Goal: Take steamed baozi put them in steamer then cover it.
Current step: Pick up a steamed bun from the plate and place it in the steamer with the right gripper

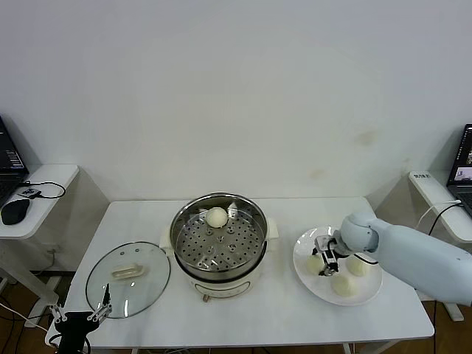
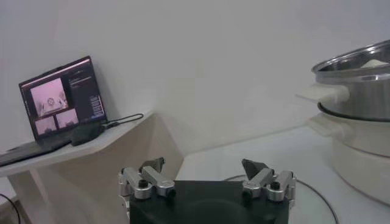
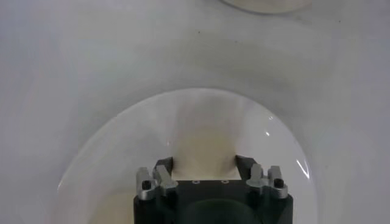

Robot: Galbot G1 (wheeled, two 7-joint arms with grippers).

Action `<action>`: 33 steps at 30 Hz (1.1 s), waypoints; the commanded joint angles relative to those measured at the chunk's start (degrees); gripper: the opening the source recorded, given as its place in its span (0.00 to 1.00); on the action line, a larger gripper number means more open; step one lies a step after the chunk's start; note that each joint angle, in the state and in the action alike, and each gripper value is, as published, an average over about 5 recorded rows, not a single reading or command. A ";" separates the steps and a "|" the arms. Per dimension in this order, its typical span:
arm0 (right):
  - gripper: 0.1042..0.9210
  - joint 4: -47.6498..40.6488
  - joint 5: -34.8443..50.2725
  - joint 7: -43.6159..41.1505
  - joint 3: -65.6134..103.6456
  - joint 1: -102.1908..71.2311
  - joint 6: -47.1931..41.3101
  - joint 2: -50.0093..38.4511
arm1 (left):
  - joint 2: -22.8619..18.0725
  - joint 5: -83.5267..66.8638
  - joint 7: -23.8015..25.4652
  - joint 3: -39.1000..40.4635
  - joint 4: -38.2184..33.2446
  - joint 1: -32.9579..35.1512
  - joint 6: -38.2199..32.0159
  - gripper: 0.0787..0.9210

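Bright, even light (soft shadows)

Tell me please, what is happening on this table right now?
The robot is moving steamed buns from a white plate into the steamer. One bun already lies on the steamer's perforated tray. Three buns are on the plate, and the right gripper is down at the plate with its fingers around one of them. The left gripper waits open near the glass lid, which lies on the table beside the steamer.
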 commanded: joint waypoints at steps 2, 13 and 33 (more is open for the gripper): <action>0.61 1.36 3.12 -1.50 -1.37 7.03 -0.17 -1.97 | 0.27 -0.06 0.01 0.08 -0.25 -0.09 0.09 0.88; 0.62 6.56 21.21 -4.13 -16.33 38.52 -5.31 0.43 | 1.16 -0.56 0.10 0.96 -1.12 -1.24 0.38 0.88; 0.63 0.22 37.39 6.31 -19.77 33.24 -19.27 33.82 | 1.37 -2.01 -0.01 -1.70 -1.60 -2.13 0.44 0.88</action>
